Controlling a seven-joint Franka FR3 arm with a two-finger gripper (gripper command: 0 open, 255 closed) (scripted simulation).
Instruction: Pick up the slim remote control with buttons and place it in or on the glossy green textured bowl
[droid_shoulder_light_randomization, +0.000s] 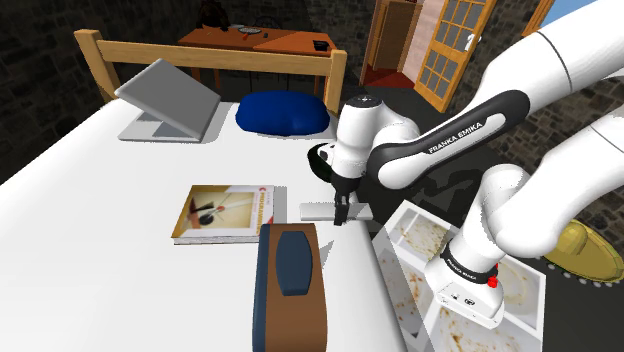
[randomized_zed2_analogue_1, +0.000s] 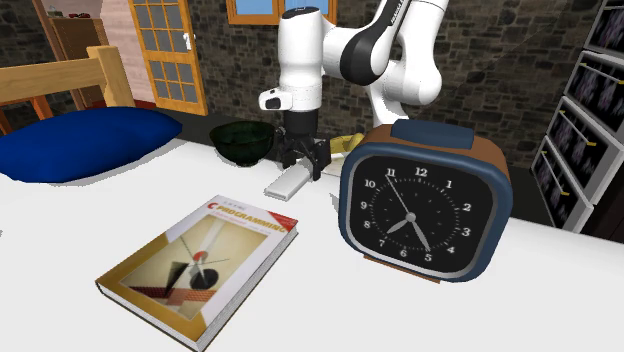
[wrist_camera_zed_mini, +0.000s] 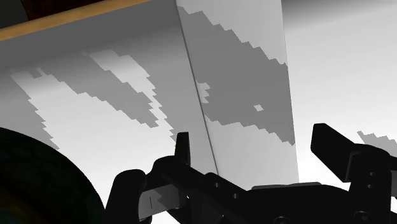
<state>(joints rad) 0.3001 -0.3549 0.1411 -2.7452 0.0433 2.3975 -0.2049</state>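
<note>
White surface (randomized_zed2_analogue_1: 80, 215): remote (randomized_zed2_analogue_1: 288, 183) below gripper (randomized_zed2_analogue_1: 304, 165), dark bowl (randomized_zed2_analogue_1: 243, 141) beside, clock (randomized_zed2_analogue_1: 425, 205), book (randomized_zed2_analogue_1: 200, 265) near.

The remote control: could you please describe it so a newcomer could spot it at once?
On the white surface, find the blue-and-brown alarm clock. Beside it, under the robot's black hand, lies the remote control: a thin, plain pale-grey slab, unlike the dark bowl and colourful book nearby.

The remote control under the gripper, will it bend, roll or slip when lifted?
Probably stiff: the remote control looks like a flat, straight-edged grey slab. Lying flat on the bed, it seems unlikely to roll. Its smooth faces might slip in the open gripper.
</note>
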